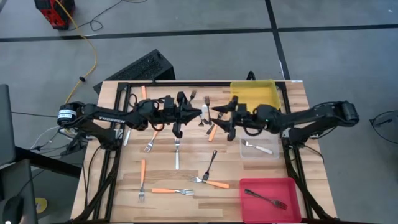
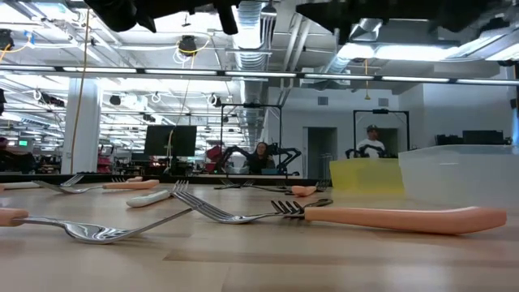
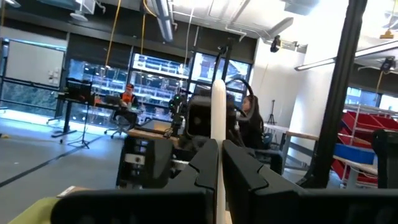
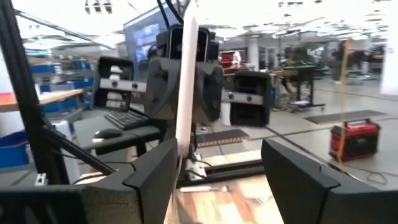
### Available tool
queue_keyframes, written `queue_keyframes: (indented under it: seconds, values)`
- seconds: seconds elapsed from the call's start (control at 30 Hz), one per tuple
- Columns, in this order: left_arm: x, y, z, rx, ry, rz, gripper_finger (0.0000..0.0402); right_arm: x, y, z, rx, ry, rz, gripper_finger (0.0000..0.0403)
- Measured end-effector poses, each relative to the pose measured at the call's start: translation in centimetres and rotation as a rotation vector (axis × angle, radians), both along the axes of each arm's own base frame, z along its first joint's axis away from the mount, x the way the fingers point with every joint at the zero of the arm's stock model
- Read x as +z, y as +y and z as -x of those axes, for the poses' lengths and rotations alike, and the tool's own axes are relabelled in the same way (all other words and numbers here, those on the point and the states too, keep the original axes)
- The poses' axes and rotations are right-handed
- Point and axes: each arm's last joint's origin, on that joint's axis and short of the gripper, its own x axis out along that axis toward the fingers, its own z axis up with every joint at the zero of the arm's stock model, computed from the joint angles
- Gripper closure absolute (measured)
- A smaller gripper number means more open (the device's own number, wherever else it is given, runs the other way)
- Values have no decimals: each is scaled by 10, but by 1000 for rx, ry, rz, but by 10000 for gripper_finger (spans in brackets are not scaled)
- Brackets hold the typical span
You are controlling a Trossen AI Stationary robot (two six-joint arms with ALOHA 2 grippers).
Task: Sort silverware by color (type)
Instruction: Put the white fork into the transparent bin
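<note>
I have a handover mid-air above the table's [image 1: 186,186] twelve o'clock edge: left gripper [image 1: 200,112] jaws pinch the white fork [image 3: 218,118], right gripper [image 1: 216,109] jaws stand wide just short of it. Next, I'd judge, the right must close before the left lets go.

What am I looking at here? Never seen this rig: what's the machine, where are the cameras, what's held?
Two dark robot arms work over a wooden table. One picture looks straight down, one sits at table level, and one camera rides on each wrist.

Loose forks lie on the wood: orange-handled forks, a dark fork and pale ones. A yellow bin, a clear bin and a red bin stand on the right.

The arms meet mid-table. The left hand is shut on a pale white utensil, probably a fork. The right hand is open just short of the same piece, so it looks like a handover.
</note>
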Motion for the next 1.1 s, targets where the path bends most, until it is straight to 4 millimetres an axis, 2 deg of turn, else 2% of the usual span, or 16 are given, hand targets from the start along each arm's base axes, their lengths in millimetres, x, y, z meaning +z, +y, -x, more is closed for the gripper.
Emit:
queue_keyframes:
  seconds: [0.3, 0.5, 0.63, 0.8, 1.1]
  values:
    - [0, -5, 0, -6, -2, -34, 401, 3, -4, -40, 158, 52, -7, 143]
    - [0, -7, -1, -13, 3, -32, 401, 3, -4, -49, 171, 56, -6, 151]
    - [-1, -7, -1, -16, 7, -31, 401, 2, -4, -49, 168, 64, -7, 204]
    - [-1, -7, -1, -14, 14, -29, 402, 5, -4, -46, 166, 71, 8, 343]
    - [-3, -7, -2, -2, 36, -30, 392, 6, 5, -44, 166, 83, 22, 346]
